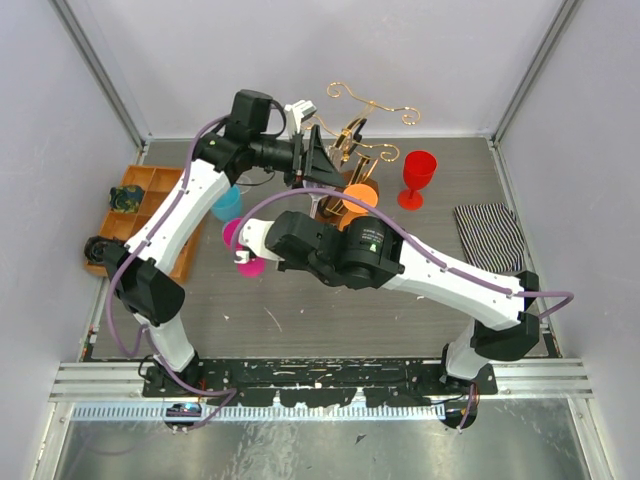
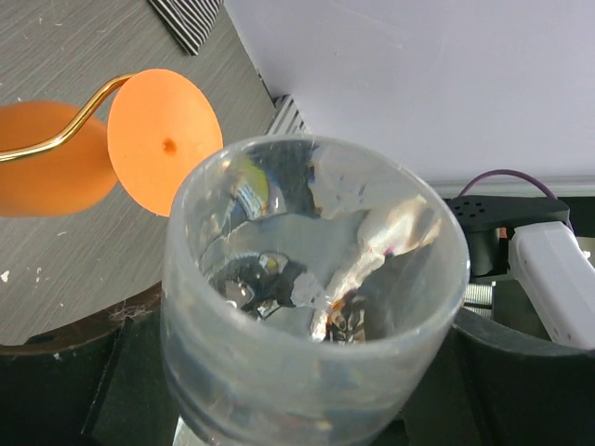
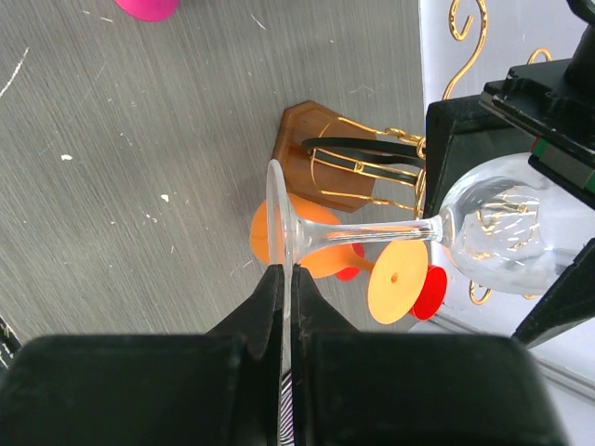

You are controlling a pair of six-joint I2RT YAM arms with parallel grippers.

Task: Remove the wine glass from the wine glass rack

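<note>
A clear wine glass (image 3: 372, 232) lies level in the air in front of the wine glass rack (image 3: 311, 153), a gold wire stand on a brown wooden base (image 1: 352, 135). My right gripper (image 3: 286, 271) is shut on the rim of the glass's foot. My left gripper (image 1: 322, 165) has its black fingers (image 3: 460, 149) wide on either side of the bowl (image 2: 316, 307), and a thin gap shows on one side. An orange glass (image 3: 397, 281) hangs by a gold arm of the rack (image 2: 56, 139).
A red glass (image 1: 417, 178) stands right of the rack. A blue glass (image 1: 226, 203) and a pink one (image 1: 240, 240) stand left of it. An orange compartment box (image 1: 140, 200) sits at the far left, and a striped cloth (image 1: 490, 235) lies at the right.
</note>
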